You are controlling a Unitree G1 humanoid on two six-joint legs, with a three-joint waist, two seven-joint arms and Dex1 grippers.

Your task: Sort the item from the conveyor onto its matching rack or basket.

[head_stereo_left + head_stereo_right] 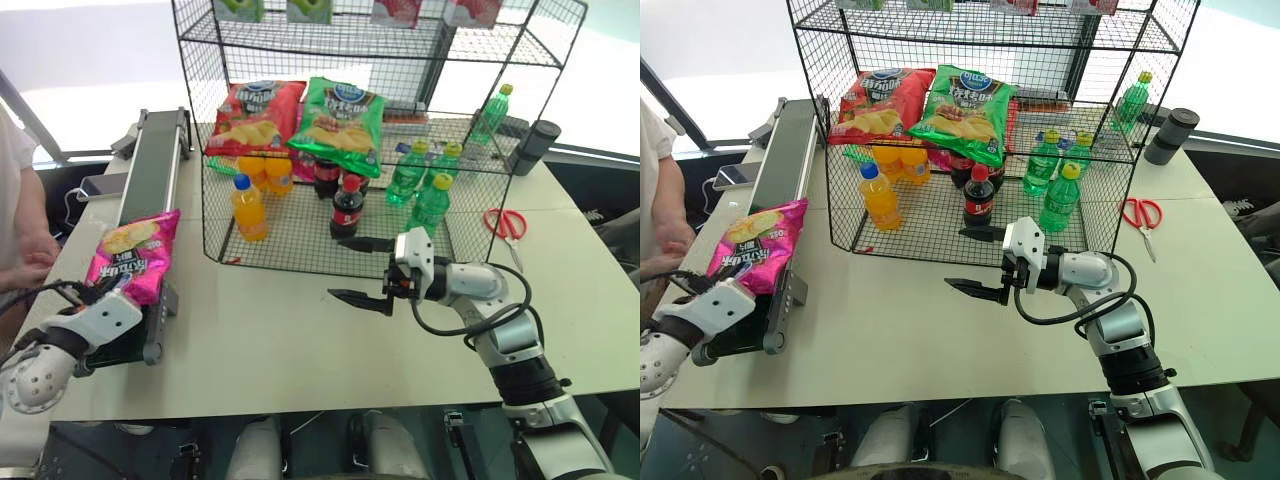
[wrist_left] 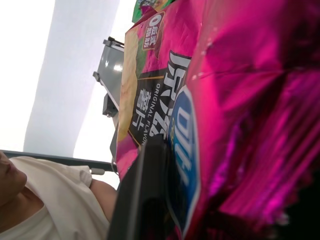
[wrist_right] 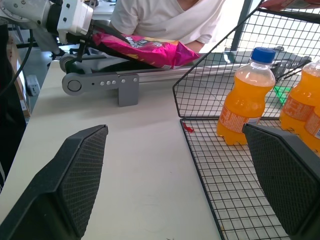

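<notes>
The item, a shiny magenta-pink chip bag (image 1: 135,252), lies on the near end of the dark-green conveyor (image 1: 155,170) at the table's left. My left gripper (image 1: 100,288) is shut on the bag's near edge; in the left wrist view one black finger (image 2: 145,200) presses against the bag (image 2: 225,100). The tall black wire rack (image 1: 200,120) stands at the back centre. In front of its lowest tier my right gripper (image 1: 337,268) hovers open and empty, pointing left toward the conveyor. The right wrist view shows the bag (image 3: 150,50) in the left gripper (image 3: 95,36).
A red chip bag (image 1: 255,115) and a green chip bag (image 1: 340,115) lie on the rack's middle tier. Orange (image 1: 248,210), cola (image 1: 347,205) and green bottles (image 1: 420,175) stand below. Red scissors (image 1: 508,225) lie right of the rack. A person (image 1: 15,200) stands left of the conveyor.
</notes>
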